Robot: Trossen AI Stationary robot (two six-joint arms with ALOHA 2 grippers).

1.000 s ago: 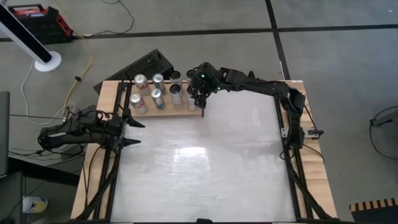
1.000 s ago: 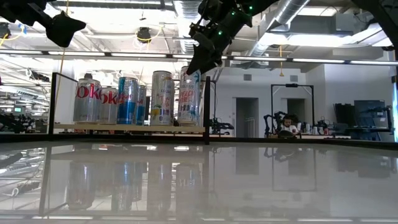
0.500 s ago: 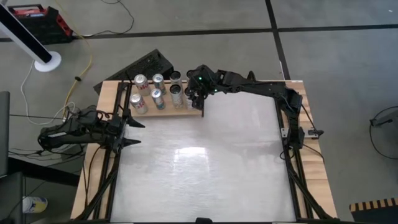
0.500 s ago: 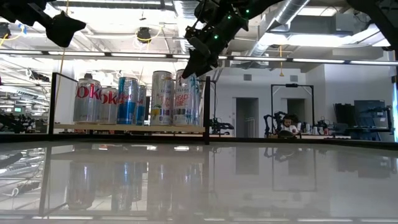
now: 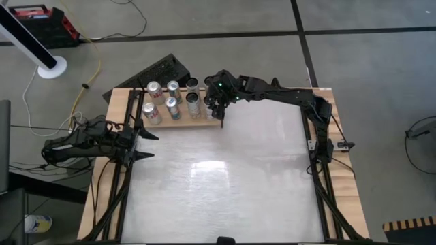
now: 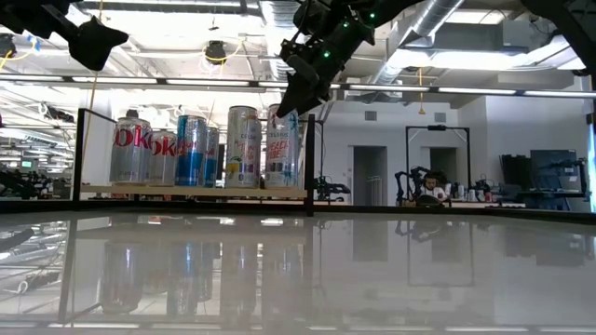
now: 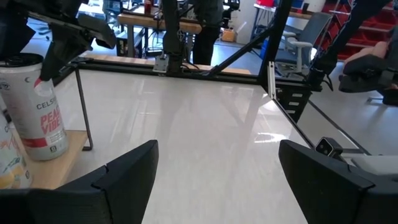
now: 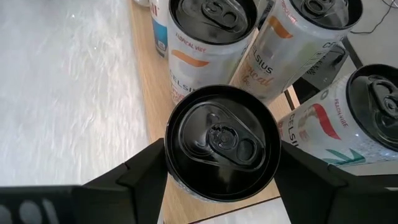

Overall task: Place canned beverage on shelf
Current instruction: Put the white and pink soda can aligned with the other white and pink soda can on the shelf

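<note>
Glossy white tabletop (image 6: 372, 270) mirrors bright ceiling lights (image 6: 214, 51)

From above, the right tool (image 5: 219, 103) partly covers the can between its fingers at the shelf (image 5: 178, 123) end. In the right wrist view, that black-topped can (image 8: 219, 143) hides its own label and base. Neighbouring cans are cut off by the picture's edge.

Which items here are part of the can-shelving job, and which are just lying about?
Part of the job:
- can between right tool fingers
- shelf
- cans already on the shelf

Just lying about:
- left tool, waiting open at the table's left edge
- black case on the floor
</note>
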